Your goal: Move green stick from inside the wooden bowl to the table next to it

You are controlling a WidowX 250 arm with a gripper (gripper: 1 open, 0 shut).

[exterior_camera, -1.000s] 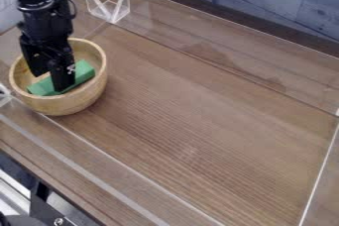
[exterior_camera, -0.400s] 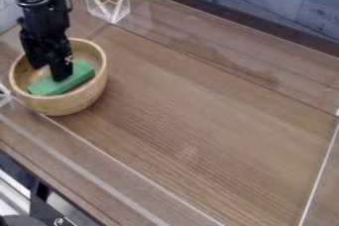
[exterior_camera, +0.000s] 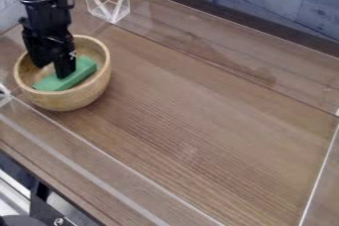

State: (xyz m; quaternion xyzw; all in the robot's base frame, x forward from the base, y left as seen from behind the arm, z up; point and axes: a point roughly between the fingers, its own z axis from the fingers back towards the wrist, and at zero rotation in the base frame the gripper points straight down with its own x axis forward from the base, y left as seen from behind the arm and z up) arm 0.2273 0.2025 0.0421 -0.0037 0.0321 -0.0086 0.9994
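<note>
A round light-tan wooden bowl (exterior_camera: 69, 101) stands at the left end of the dark-brown table (exterior_camera: 212, 101). Inside it lies the bright-green stick (exterior_camera: 81, 71), slanted against the bowl's right inner wall. My black gripper (exterior_camera: 56, 67) points straight down into the bowl, open, its fingers reaching down over the stick's left part and hiding some of it. Whether the fingers touch the stick I cannot tell.
Clear acrylic walls (exterior_camera: 159, 182) edge the table along the front, the left and the back. A small clear folded piece (exterior_camera: 109, 8) stands behind the bowl at the back edge. Bare tabletop stretches to the right of the bowl.
The gripper has barely moved sideways and sits slightly higher. It stays open. The stick still lies in the bowl.
</note>
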